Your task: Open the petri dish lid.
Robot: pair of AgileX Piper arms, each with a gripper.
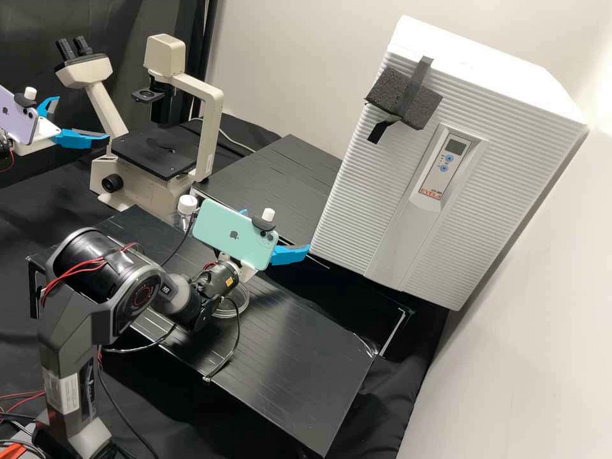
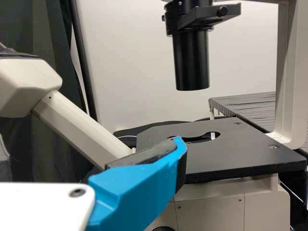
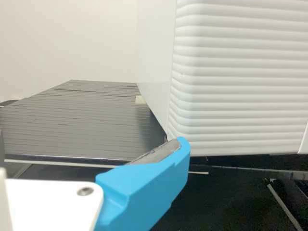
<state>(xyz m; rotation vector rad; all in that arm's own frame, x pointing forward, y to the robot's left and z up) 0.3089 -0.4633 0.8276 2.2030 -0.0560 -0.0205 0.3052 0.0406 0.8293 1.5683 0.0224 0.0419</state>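
Petri dish (image 1: 242, 299)'s on the surface (image 1: 299, 363), kinda tucked below the right arm's wrist. Right claw (image 1: 280, 229)'s nearer but points past it, wide open, empty; left claw (image 1: 83, 118)'s open and empty too.

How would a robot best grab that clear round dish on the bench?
Likely from above, pinching the petri dish across opposite sides of its rim: it is round, low and lies flat. The arm partly hiding it should probably move first.
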